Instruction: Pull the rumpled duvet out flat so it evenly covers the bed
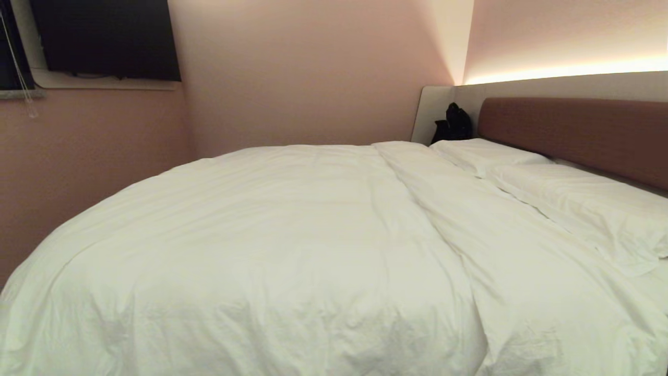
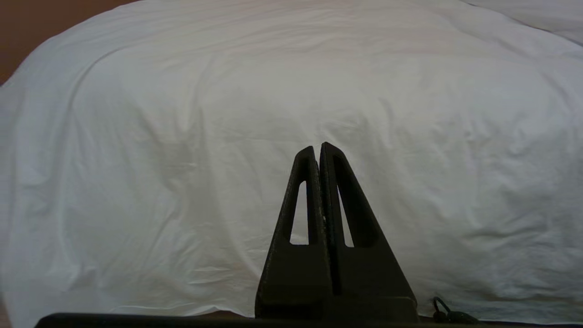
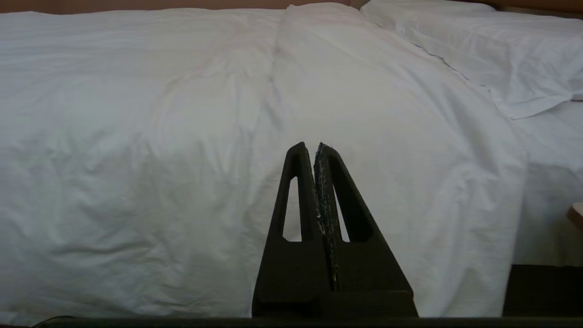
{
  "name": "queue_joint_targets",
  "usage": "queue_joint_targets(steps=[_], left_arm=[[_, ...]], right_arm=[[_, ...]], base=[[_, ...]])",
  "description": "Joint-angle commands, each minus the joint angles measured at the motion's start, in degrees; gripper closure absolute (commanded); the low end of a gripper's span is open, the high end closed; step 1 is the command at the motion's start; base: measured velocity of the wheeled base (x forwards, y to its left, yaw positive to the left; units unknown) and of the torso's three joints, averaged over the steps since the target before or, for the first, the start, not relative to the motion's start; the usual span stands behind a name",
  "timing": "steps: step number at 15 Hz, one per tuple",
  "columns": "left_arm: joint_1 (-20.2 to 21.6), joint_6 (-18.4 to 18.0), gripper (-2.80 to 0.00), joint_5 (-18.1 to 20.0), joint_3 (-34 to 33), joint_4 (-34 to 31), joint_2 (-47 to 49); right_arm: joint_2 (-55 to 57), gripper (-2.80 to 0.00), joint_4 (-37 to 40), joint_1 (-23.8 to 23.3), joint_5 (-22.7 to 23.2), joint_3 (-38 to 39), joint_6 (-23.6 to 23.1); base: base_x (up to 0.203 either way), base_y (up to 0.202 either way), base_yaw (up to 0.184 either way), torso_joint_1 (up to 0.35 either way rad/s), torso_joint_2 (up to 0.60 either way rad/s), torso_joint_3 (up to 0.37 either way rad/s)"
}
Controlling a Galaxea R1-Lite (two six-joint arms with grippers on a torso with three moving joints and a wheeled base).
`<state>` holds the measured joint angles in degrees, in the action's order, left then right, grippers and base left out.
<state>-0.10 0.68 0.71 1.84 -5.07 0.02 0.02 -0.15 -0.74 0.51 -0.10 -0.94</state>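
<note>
Head view: the duvet (image 1: 271,250) already lies spread over the bed (image 1: 574,130) (small wrinkles only). Left end effector (image 2: 318,146) and right end effector (image 3: 314,146) hang closed and empty, so any next move looks like light smoothing.

Duvet (image 1: 271,250) lay over bed (image 1: 621,292), spread across left and middle, draped over near edge. Folded band (image 1: 469,230) of duvet ran from near edge to far side, just left of pillows. Two pillows (image 1: 574,198) side by side at right, against headboard (image 1: 574,136). Bag (image 1: 453,124) behind far pillow, in corner beside headboard. Screen (image 1: 104,36) on wall, far left.
</note>
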Motion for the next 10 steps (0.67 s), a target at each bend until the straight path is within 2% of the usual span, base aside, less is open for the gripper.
queue_joint_targets(steps=[1, 10], left_arm=[[0.0, 0.0, 0.00, 0.0, 0.0, 0.0, 0.0], [0.0, 0.1, 0.00, -0.1, 0.0, 0.0, 0.0]], right_arm=[[0.0, 0.00, 0.0, 0.0, 0.0, 0.0, 0.0], [0.0, 0.00, 0.0, 0.0, 0.0, 0.0, 0.0]], base=[[0.000, 0.197, 0.001, 0.005, 0.00, 0.005], [0.000, 0.195, 0.001, 0.001, 0.00, 0.002]])
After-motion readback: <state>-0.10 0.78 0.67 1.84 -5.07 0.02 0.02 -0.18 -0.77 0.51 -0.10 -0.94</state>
